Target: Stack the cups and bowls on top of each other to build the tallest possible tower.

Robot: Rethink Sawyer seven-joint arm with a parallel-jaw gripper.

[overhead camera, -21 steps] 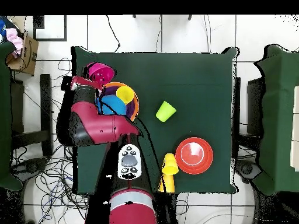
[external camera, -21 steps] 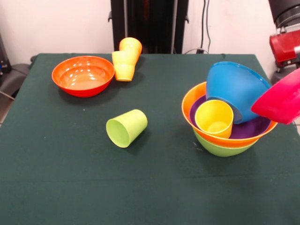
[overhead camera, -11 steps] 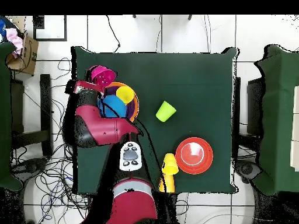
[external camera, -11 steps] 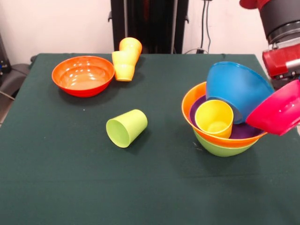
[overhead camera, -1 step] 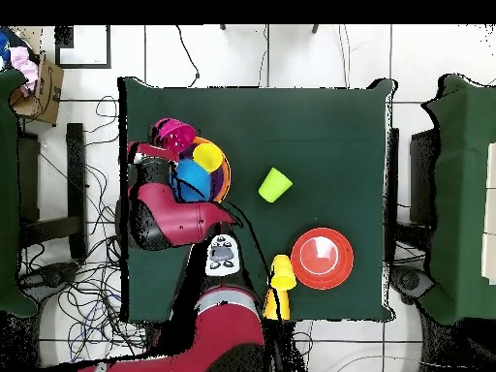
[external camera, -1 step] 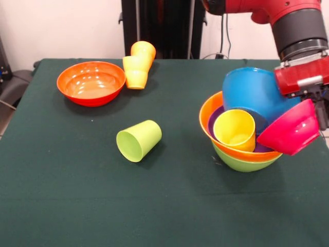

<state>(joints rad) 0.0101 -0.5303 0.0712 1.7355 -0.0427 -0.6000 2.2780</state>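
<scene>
dark green cloth covers the table (external camera, -1 step: 77, 206), and shiny plastic cups and bowls are spread over it. at one side a tower (external camera, -1 step: 247, 139) is being built: a lime green bowl (external camera, -1 step: 241, 162) at the bottom, a big orange bowl (external camera, -1 step: 213, 116) in it, a purple bowl (external camera, -1 step: 214, 121) in that. a yellow cup (external camera, -1 step: 235, 129) and a tipped blue bowl (external camera, -1 step: 252, 95) are sat inside.

a small pink-red bowl (external camera, -1 step: 290, 128) is being brought to the tower. it is held tilted at the tower's edge, pressed against the blue bowl. it seems it should be levelled next and set down on top, gently, since the blue bowl leans.

the claw (external camera, -1 step: 317, 103) on the red and black arm (external camera, -1 step: 293, 25) is clamped on the pink-red bowl's rim.

a lime green cup (external camera, -1 step: 139, 140) is lying on its side in the middle. a red-orange bowl (external camera, -1 step: 91, 82) and two stacked cups, yellow and orange (external camera, -1 step: 139, 64), are waiting well apart from the tower.
</scene>
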